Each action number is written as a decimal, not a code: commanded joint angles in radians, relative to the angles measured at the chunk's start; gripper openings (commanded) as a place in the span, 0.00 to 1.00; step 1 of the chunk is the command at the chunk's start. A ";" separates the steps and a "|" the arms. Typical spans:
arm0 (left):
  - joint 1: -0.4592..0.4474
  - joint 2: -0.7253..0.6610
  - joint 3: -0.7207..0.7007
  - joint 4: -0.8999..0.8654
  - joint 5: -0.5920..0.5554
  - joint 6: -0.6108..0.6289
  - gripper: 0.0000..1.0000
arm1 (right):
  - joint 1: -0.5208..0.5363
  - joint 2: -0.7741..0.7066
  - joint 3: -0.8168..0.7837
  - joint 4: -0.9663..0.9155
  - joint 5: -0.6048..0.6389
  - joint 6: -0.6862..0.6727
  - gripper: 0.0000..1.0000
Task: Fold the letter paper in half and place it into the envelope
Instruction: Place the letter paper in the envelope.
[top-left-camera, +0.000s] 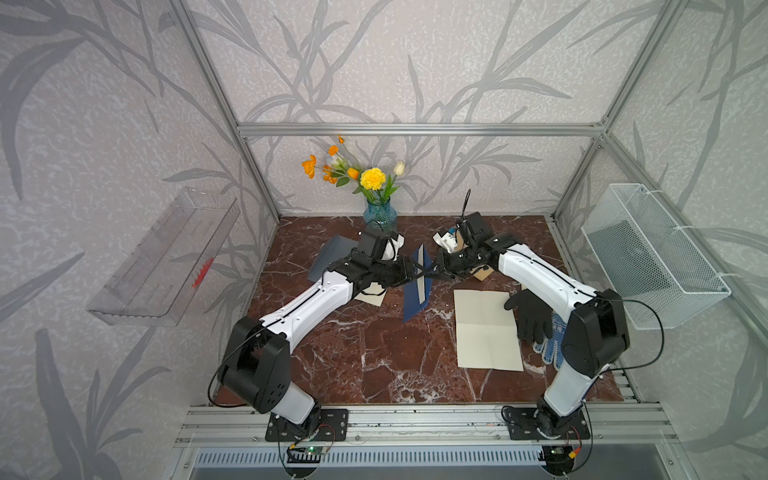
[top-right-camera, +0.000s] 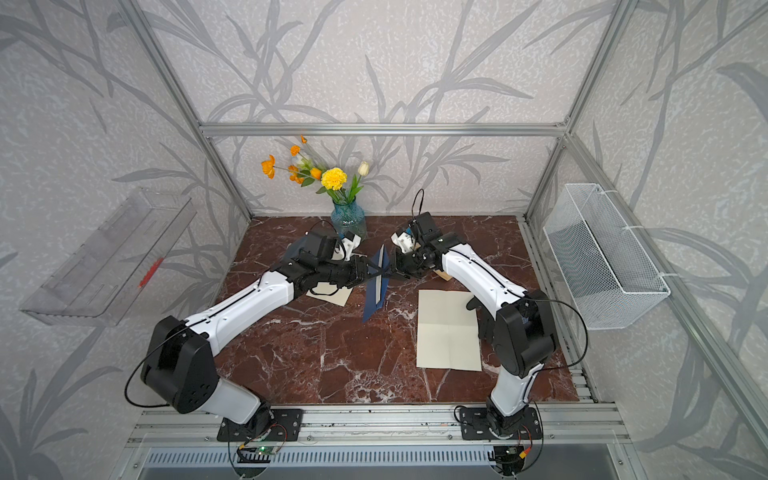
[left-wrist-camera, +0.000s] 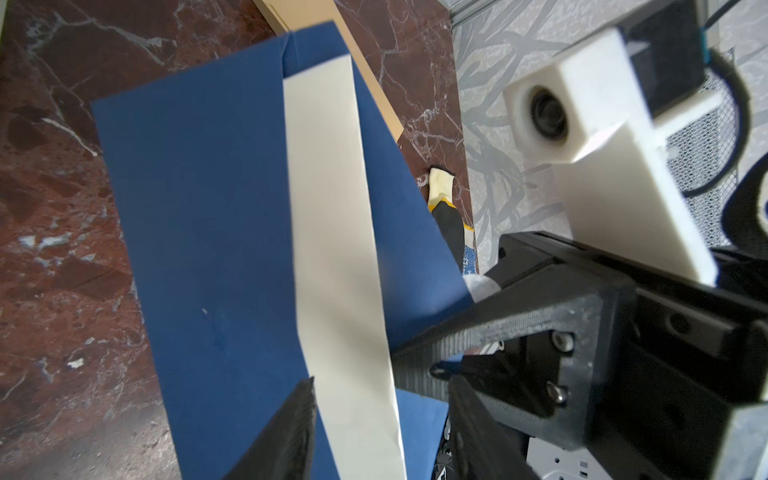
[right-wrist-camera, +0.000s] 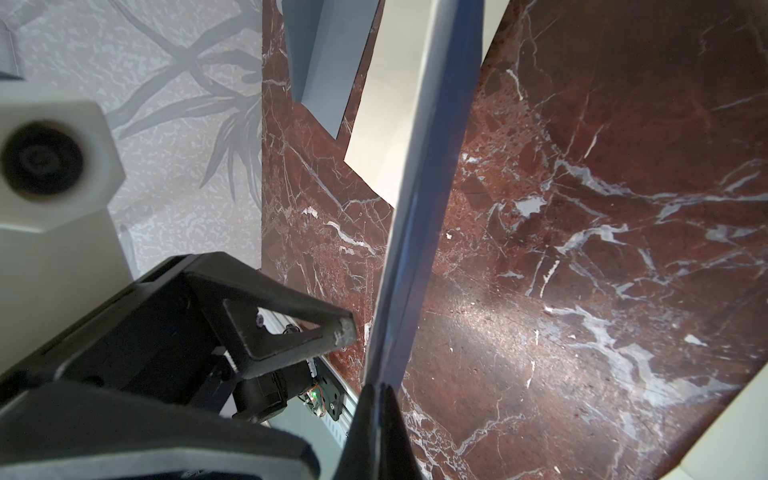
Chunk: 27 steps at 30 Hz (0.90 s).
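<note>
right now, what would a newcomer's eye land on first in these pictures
The navy envelope is held up on edge at the centre of the table, pinched by the right end effector, a cream strip showing at its mouth. Behind it, by the back wall, orange and yellow flowers sit in a blue glass vase. Near the right arm lies a large creased cream sheet with a black glove on its edge.

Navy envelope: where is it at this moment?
In both top views the envelope stands on edge mid-table between the left end effector and right end effector, in front of the vase.
</note>
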<state>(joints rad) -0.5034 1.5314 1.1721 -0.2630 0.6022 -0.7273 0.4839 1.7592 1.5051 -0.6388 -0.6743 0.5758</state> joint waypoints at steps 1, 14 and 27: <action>-0.010 0.005 0.036 -0.030 -0.015 0.042 0.51 | 0.001 -0.027 -0.001 -0.012 0.002 -0.025 0.00; -0.029 0.080 0.133 -0.101 -0.046 0.077 0.40 | 0.033 -0.033 0.015 -0.052 0.049 -0.070 0.00; -0.037 0.149 0.212 -0.215 -0.108 0.137 0.24 | 0.044 -0.043 0.030 -0.073 0.062 -0.103 0.00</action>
<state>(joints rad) -0.5346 1.6661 1.3537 -0.4465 0.5152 -0.6189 0.5224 1.7588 1.5082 -0.7063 -0.6094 0.4950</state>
